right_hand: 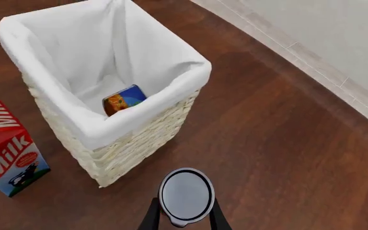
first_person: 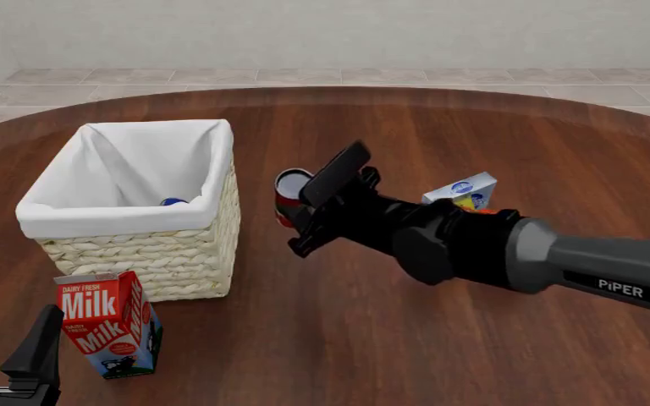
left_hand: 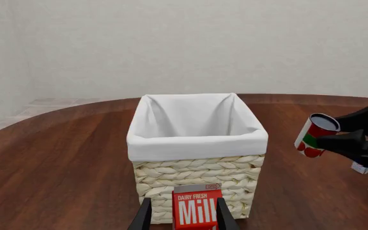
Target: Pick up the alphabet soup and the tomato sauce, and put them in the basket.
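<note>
Already the alphabet soup [right_hand: 123, 99] lay inside the basket [first_person: 214, 227], and the right gripper [first_person: 294, 222] had its jaws shut tight on the tomato sauce [right_hand: 185, 196], held up beside the basket, so it next needed carrying over the rim, while the left gripper [left_hand: 182, 216] waited with open jaws.

Your front view looks down and forward from above the near side of the table [first_person: 337, 338], taking in the whole scene. Your left wrist view sits low, looking level past its jaws at the milk carton [left_hand: 197, 208] just ahead and the basket [left_hand: 197, 143] behind it. Your right wrist view looks steeply down past its jaws into the basket [right_hand: 107, 120]. All three views share the basket [first_person: 133, 211] and the milk carton [first_person: 108, 334].
</note>
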Controlling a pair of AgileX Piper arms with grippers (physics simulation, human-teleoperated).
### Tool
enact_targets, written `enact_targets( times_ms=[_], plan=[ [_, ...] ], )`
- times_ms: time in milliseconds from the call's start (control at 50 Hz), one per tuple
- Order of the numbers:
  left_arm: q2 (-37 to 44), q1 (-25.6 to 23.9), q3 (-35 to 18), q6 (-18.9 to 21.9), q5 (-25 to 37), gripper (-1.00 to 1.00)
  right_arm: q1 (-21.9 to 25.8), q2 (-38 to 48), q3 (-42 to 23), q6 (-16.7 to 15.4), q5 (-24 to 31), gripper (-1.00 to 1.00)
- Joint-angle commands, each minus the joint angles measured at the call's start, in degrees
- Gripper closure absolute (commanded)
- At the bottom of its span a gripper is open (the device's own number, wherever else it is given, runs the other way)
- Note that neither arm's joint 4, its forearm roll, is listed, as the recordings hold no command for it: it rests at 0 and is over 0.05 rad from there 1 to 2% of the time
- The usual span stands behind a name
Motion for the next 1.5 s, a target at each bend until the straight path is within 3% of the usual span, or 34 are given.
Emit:
enact_targets(
  times_ms=[20, 1500],
  plan=[
    [0.00, 0.00, 0.00, 0.00, 0.00, -1.00, 0.52, -2.26, -0.44, 0.73, 1.01, 1.00],
    [0.00, 0.00, 0.00, 0.00, 0.00, -1.00, 2.38, -10.38, -6.27, -3.00, 8.99, 1.00]
  ],
)
